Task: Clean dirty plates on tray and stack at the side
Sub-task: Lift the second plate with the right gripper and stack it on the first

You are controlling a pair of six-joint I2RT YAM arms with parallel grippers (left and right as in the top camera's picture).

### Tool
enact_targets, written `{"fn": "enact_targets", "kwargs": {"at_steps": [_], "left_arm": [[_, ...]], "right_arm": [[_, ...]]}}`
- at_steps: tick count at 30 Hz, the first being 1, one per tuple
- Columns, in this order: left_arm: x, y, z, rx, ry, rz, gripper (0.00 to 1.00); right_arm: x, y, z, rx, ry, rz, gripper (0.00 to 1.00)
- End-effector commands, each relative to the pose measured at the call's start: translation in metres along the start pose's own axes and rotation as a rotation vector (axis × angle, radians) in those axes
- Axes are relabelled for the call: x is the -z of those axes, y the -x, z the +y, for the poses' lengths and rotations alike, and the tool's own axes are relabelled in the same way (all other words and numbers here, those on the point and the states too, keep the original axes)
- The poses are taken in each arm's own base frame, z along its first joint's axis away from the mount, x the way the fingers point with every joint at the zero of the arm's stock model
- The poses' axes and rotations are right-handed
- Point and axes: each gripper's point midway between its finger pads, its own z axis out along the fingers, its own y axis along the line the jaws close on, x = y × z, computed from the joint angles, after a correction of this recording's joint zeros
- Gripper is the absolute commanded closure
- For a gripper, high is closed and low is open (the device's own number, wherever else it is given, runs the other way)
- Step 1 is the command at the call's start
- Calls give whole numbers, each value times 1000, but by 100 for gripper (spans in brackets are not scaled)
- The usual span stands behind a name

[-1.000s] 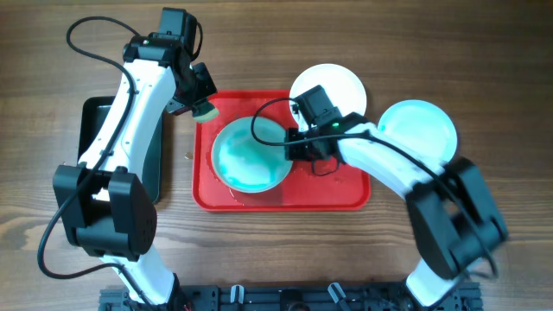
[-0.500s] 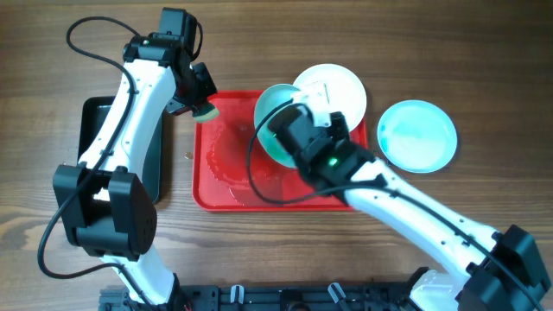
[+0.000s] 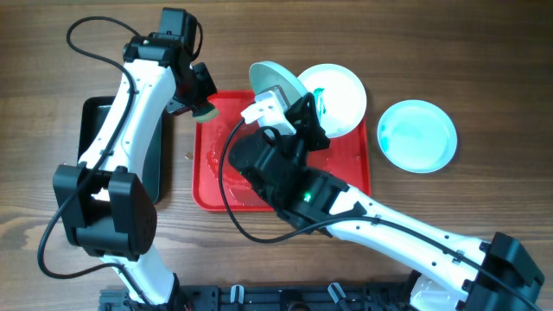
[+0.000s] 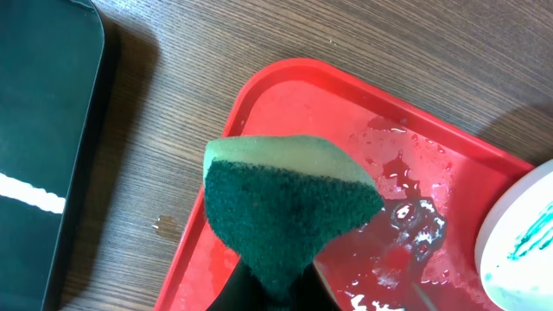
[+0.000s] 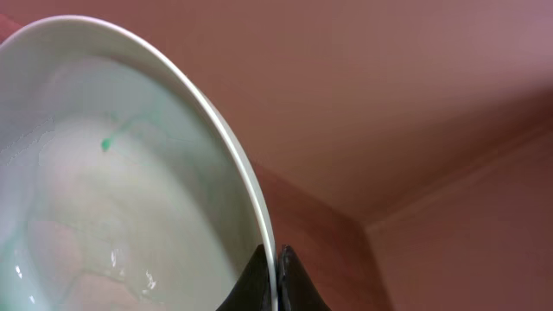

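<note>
Tray [image 3: 206,177] partly under right arm [image 3: 389,225], sponge mostly behind left hand

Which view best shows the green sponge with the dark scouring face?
The left wrist view: the green sponge sits mid-frame, dark scouring face toward the camera, pinched in the left gripper above the red plastic tray's corner. Overhead shows it only as a small patch beside that gripper. The right wrist view misses it.
</note>
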Motion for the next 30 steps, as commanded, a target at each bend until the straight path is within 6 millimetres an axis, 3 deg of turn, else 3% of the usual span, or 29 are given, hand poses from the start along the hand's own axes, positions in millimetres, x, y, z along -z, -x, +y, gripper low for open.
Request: {"fn": "enact_targets", "kwargs": {"at_steps": [1,13,16,21,23,27,30], "left_arm": [[2,0,-3,-16,-14,-1,96],[2,0,-3,-16,-15,-1,96],[2,0,-3,-16,-15,-1,96],[2,0,-3,-16,-15,0,96],[2,0,-3,-16,-14,0,96],[2,0,-2,-16,-14,0,96],[2,-1,-2,-16,-13,2,96]], "right_arm": [[8,12,-26,48,-87,-3,96],[8,14,-26,18,-82,-11,96],[7,6,7,30,80,-32,96],[21,-48,70,2,424,112,96],[26,-64,76,-119,462,204,96],[37,-65,88,-261,632,281,96],[23,-67,76,-380,754,357,96]]}}
